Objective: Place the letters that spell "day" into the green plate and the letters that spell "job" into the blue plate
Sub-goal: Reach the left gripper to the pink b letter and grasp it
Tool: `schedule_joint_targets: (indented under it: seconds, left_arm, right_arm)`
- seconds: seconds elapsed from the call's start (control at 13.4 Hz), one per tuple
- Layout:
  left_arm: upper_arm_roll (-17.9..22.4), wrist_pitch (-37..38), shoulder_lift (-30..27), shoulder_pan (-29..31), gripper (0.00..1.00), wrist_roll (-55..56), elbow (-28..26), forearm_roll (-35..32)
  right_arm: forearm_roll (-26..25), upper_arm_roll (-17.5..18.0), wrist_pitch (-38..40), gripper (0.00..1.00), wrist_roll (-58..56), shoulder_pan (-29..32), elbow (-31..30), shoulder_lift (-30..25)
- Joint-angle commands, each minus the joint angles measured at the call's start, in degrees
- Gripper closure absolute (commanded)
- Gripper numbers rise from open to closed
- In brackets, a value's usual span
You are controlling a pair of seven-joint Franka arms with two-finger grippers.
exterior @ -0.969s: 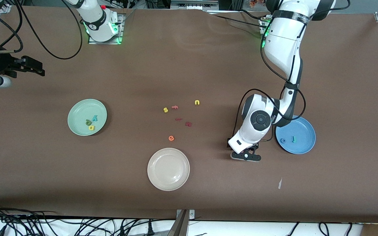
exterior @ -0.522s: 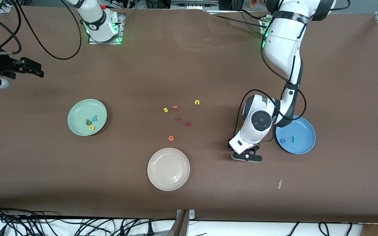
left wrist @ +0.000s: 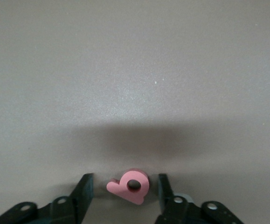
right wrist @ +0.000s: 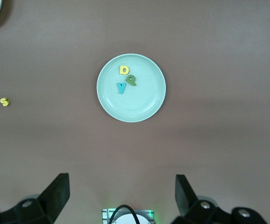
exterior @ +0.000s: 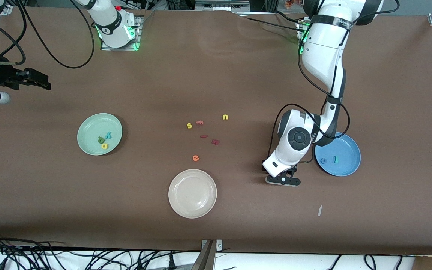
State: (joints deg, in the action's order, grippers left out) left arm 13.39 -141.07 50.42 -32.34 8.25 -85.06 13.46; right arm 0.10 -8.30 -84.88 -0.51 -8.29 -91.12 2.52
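1. Letters for "day" lie in the green plate (exterior: 88, 127) toward the right arm's end of the counter: the yellow d, the dark green a (exterior: 104, 146) and the teal y (exterior: 108, 134), close together on the part of the plate nearer the front camera. That word looks done.
2. The right end effector (exterior: 45, 80) waits over bare counter at the same end, with its fingers spread wide and nothing between them.
3. Loose letters sit mid-counter and are not wanted: a yellow s (exterior: 189, 126), a yellow u (exterior: 225, 117), two dark red letters (exterior: 215, 141) and an orange e (exterior: 195, 158). The cream plate (exterior: 171, 191), nearer the front camera than these, holds nothing.
4. The left end effector (exterior: 282, 180) is down at the counter between the cream plate and the blue plate (exterior: 347, 148). Its fingers stand apart on either side of the pink b (left wrist: 131, 185), with a gap showing on each side, so the letter is not gripped. The b lies flat on the counter.
5. The blue plate already holds the blue o (exterior: 324, 161) and the teal j (exterior: 335, 159). Only the b is missing.
6. Handling, as a judgement: the b is foam, so very light, soft and easily squashed. It could also skid or tip if one finger reaches it first. The best hold is probably across its round bowl, low and centred, with a gentle squeeze.
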Motion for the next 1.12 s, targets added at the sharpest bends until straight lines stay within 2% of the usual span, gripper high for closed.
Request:
schedule_joint_targets:
  seconds: [0.0, 0.15, 0.37, 0.6, 0.89, 1.04]
  left_arm:
    - [0.68, -0.08, 1.35, -0.35, 0.49, -0.95, 1.66, 0.86]
    - [0.68, -0.08, 1.44, -0.35, 0.65, -1.48, 1.66, 0.86]
    - [0.94, -0.08, 1.18, -0.26, 0.76, -4.02, 1.48, 0.86]
    - [2.87, 1.31, -1.62, 0.09, 0.76, -7.26, 0.96, 0.78]
    - [3.31, 12.02, -7.95, 3.07, 0.76, -11.76, -0.62, 0.69]
    - [3.49, 14.85, -11.99, 5.87, 0.76, -13.07, -3.77, 0.51]
  right_arm:
    - [0.25, 0.21, -0.03, 0.00, 0.43, 0.20, 0.86, 0.29]
    - [0.25, 0.21, -0.03, 0.00, 0.43, 0.20, 0.86, 0.47]
    - [0.25, 0.21, -0.03, 0.00, 0.43, 0.29, 0.86, 0.55]
    - [0.25, 0.12, -0.03, 0.00, 0.60, 0.29, 0.86, 0.55]
    - [0.25, 0.21, -0.03, 0.00, 0.43, 0.20, 0.86, 0.47]
    - [0.25, 0.21, -0.03, 0.00, 0.43, 0.29, 0.86, 0.55]
